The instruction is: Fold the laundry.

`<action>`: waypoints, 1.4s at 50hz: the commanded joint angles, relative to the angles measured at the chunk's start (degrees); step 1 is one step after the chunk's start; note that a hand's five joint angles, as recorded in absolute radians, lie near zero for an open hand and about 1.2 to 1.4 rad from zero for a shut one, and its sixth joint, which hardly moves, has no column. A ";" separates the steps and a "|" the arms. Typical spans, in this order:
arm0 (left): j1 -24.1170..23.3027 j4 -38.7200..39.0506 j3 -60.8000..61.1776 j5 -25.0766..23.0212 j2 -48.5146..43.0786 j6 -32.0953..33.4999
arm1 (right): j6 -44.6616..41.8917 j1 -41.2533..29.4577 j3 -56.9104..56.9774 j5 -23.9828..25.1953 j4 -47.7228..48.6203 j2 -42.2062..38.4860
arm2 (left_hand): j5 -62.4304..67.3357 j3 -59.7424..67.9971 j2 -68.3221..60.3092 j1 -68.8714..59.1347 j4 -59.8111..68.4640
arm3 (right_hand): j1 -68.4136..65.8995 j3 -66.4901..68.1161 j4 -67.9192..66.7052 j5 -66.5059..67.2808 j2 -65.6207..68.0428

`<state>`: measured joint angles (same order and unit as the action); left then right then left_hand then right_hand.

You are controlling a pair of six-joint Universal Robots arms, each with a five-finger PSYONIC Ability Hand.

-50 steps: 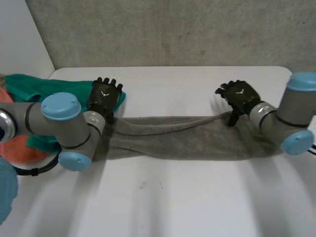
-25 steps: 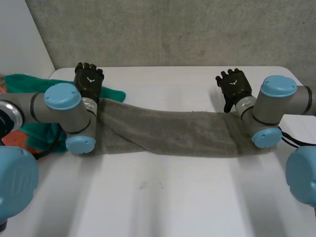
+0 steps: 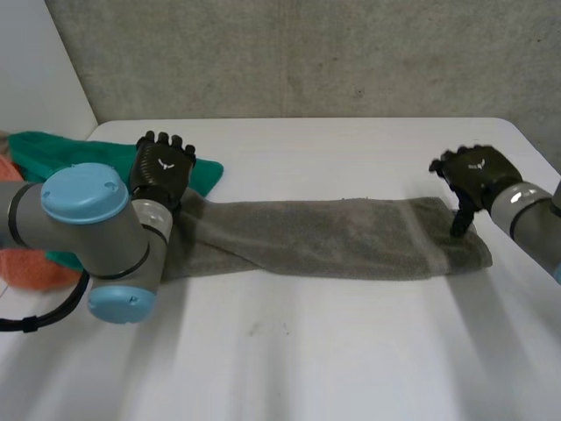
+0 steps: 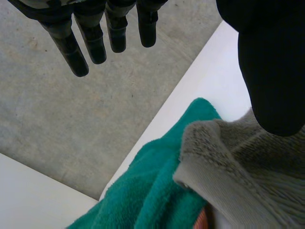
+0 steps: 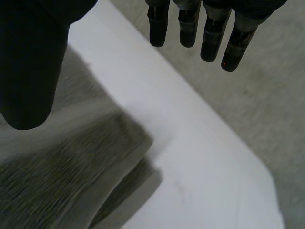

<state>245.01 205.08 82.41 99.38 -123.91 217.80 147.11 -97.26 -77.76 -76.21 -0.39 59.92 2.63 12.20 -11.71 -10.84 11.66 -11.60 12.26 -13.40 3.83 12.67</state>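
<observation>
Towel: the grey towel (image 3: 333,239) is lying as a long band across the middle of the frame, on the white table (image 3: 351,360). It is looking doubled lengthwise already.
Towel, left end: it is bunching and twisting a little, and in the left wrist view its corner is resting on the green cloth (image 3: 53,153).
Towel, right end: it is lying flatter, with a squarish edge at centre right.
Left hand: the left hand (image 3: 162,167) is hovering at upper left, over the towel's left end. Its fingers (image 4: 93,45) are hanging straight and spread from the thumb, grasping nothing.
Right hand: the right hand (image 3: 473,171) is sitting at centre right, over the towel's right end. Its fingers (image 5: 213,36) are straight too and nothing is held. The thumb is pointing down at the cloth, but I cannot tell whether it is touching.
Other laundry: an orange cloth (image 3: 31,267) is waiting at the left edge, beside the green one.
Step in hand (my reading): the strip is being laid out and let go, between folds.
Next move (my reading): one end is needing a fresh pinch, then carrying across onto the other end. The bunched left end is probably wanting smoothing first, and lifting clear of the green cloth.
</observation>
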 commanded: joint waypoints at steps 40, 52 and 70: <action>2.40 -0.03 13.65 -2.26 11.94 -0.27 | -25.11 26.60 -13.65 2.64 6.01 3.97 | -2.63 -2.20 1.71 0.84 -1.66 | -68.40 67.74 -66.60 66.17 67.33; 2.40 -0.03 15.67 -2.52 14.40 -1.58 | -28.11 11.78 -4.69 2.11 6.45 5.82 | -2.63 -2.20 1.71 0.84 -1.66 | -68.40 67.74 -66.60 66.17 67.33; 2.23 -0.38 16.90 -2.52 15.19 -4.31 | -28.63 -31.66 4.28 13.37 22.80 -8.67 | -2.63 -2.20 1.71 0.84 -1.66 | -68.40 67.74 -66.60 66.17 67.33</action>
<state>247.33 204.82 98.41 96.85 -108.59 213.47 118.44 -115.84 -76.49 -68.30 15.65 61.75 2.63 12.20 -11.71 -10.84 11.66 -56.36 67.60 -68.08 56.48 67.39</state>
